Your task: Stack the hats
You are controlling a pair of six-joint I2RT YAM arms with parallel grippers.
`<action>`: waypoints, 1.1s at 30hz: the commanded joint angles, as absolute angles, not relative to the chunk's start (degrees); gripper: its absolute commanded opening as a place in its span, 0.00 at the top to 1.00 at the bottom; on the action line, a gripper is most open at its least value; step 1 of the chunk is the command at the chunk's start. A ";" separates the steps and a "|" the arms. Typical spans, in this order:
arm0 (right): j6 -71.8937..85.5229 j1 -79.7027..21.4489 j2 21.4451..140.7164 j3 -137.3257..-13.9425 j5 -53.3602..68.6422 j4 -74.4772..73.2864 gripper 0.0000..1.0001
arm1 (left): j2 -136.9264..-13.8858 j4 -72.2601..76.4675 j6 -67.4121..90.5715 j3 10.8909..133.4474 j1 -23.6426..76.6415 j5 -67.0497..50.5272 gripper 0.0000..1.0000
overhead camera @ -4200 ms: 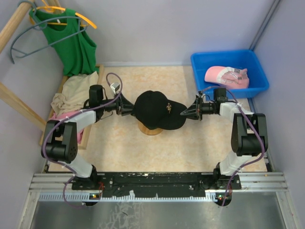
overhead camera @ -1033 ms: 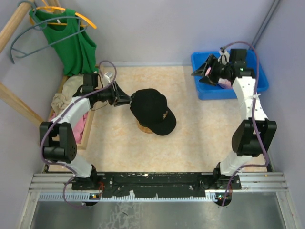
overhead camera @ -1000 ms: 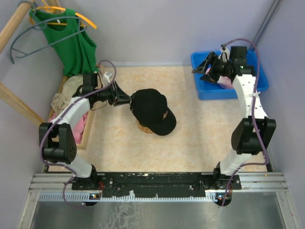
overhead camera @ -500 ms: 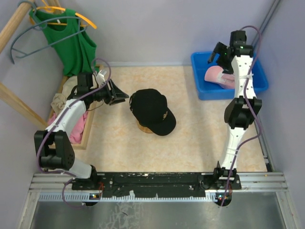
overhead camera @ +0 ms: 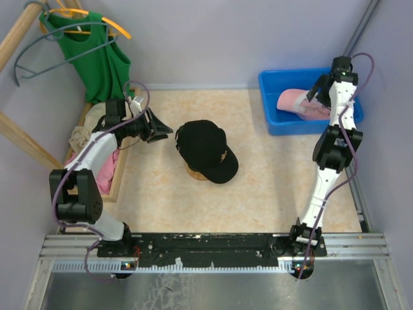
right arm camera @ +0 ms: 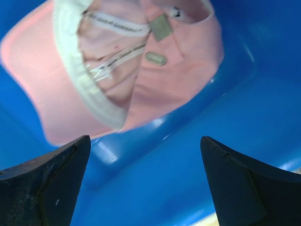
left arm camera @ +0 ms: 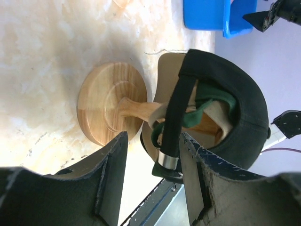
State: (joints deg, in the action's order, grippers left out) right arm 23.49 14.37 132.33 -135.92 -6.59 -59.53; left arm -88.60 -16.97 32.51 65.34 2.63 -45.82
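Observation:
A black hat [overhead camera: 205,150] with a gold emblem tops a stack on a wooden stand [left arm camera: 110,103] at mid-table. From below, a dark green hat [left arm camera: 212,100] and a tan one [left arm camera: 171,70] show inside it. My left gripper [overhead camera: 162,131] is open just left of the stack. In its wrist view my left gripper [left arm camera: 153,162] frames the black back strap and metal buckle [left arm camera: 167,160], apart from the left finger. A pink hat [overhead camera: 300,103] lies upside down in the blue bin [overhead camera: 335,81]. My right gripper [overhead camera: 318,90] hangs over it. Seen from its wrist, my right gripper [right arm camera: 145,139] is wide open above the pink hat [right arm camera: 141,70].
A green sleeveless top [overhead camera: 97,61] hangs on a hanger at the back left. Below it a wooden tray [overhead camera: 122,174] holds cream and pink cloths. Purple walls close in the table, and the blue bin's wall [right arm camera: 211,160] lies beneath my right fingers.
My right arm has swung up and rightward over the bin, and its jaws have spread wide. My left gripper has drawn back a little from the black hat and widened slightly.

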 commanded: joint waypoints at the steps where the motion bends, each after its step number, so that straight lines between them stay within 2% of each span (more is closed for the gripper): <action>1: 21.40 15.41 137.29 -140.88 -11.10 -59.33 0.01 | -90.78 -16.79 31.77 68.89 1.96 -45.75 0.46; 9: 21.40 16.59 143.68 -142.84 -10.01 -56.42 0.01 | -91.48 -16.98 30.87 70.61 1.62 -43.36 0.45; 23: 25.16 16.06 151.49 -143.48 1.09 -47.92 0.02 | -94.41 -16.71 32.60 74.14 1.61 -42.55 0.45; 28: 27.00 15.57 155.65 -145.25 4.21 -46.63 0.12 | -95.00 -18.65 31.73 75.97 1.60 -41.54 0.45; 33: 27.71 15.12 156.85 -144.75 6.85 -45.02 0.32 | -94.80 -21.08 30.36 77.81 1.57 -39.70 0.45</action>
State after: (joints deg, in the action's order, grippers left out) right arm 25.67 15.92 152.18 -145.29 1.83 -45.30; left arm -94.67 -18.83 31.90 75.22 2.09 -41.50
